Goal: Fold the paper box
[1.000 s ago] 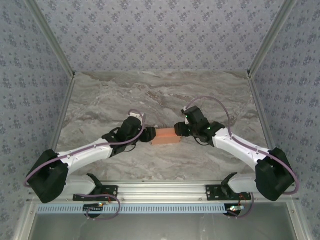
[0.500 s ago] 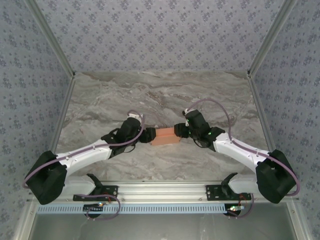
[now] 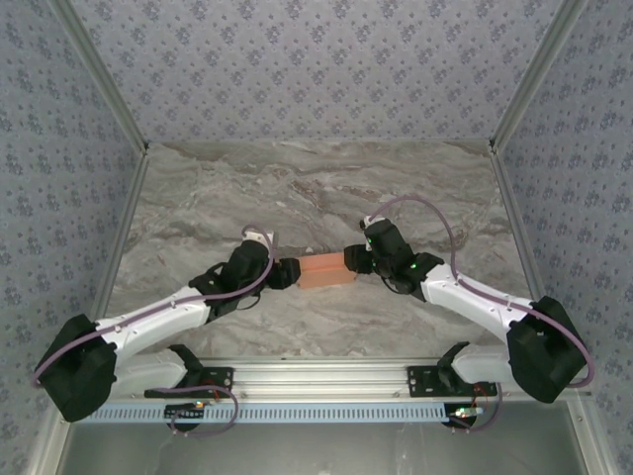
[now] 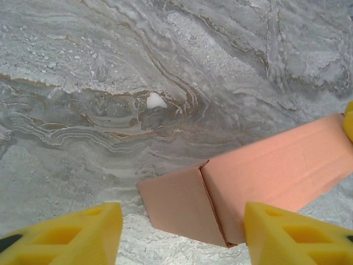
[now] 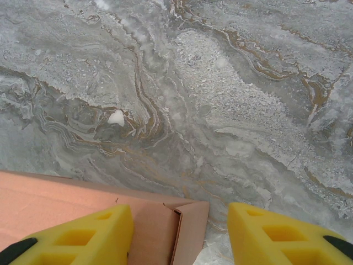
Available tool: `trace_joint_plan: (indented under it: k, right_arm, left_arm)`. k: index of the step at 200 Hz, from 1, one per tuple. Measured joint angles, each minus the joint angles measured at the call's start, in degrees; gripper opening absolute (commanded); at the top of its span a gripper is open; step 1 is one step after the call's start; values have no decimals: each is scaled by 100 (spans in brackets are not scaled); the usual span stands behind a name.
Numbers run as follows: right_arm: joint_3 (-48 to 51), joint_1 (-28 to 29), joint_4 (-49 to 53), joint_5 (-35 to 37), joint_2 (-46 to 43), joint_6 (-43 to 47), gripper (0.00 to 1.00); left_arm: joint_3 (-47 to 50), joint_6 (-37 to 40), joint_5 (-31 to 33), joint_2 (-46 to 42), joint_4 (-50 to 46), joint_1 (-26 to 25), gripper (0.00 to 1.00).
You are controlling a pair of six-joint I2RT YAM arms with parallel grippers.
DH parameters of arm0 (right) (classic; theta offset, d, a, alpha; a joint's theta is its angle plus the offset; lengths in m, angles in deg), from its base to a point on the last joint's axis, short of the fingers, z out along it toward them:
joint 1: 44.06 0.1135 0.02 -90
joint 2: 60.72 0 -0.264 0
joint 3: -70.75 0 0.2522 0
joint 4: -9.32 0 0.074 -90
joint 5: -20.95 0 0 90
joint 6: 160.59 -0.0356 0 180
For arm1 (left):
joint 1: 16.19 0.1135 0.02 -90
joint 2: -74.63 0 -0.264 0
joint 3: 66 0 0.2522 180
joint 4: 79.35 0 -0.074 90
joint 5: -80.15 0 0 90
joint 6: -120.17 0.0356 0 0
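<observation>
Recording the left gripper point(image 4: 182, 221) with jaws spread wide and clamping nothing, its 2 yellow fingers point(image 4: 71, 234) flanking the left end of the paper box point(image 4: 276, 171). Noting bare marble between 1 finger and the box's end flap point(image 4: 176, 204). Noting the other finger just beside the box's near corner; contact there not determinable. Observing the end flap folding away from the long panel along 1 crease.

Recording the right gripper point(image 5: 181, 221) likewise parted and gripping nothing. Noting 1 finger point(image 5: 83, 234) overlapping the top face at the right end of the box point(image 5: 55, 199), the other finger standing off that end with marble showing between.

Confirming from the top camera: left gripper point(image 3: 287, 274) sitting at the left end of the box point(image 3: 324, 269), right gripper point(image 3: 352, 259) sitting at the right end, both arms reaching in toward the box from opposite sides. Finding the box closed up into 1 small salmon-orange rectangular block, lying flat on the grey marble table point(image 3: 297, 188), its long axis running between the 2 grippers.

Logging 1 white fleck point(image 4: 155, 100) on the marble beyond the box's left end, well apart from the cardboard, and sighting the same fleck point(image 5: 116, 117) beyond the box from the right wrist.
</observation>
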Motion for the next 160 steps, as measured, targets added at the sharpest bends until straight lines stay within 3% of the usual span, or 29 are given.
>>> trace_joint_plan:
  k: [71,160]
  right_arm:
    - [-262,-42,494,-83,24,184,52]
    - [-656,-636,1143,-1246,-48,520,53]
  left_arm:
    - [142,-90,-125,122,302,9,49]
    - [151,-87,-140,122,323,9,50]
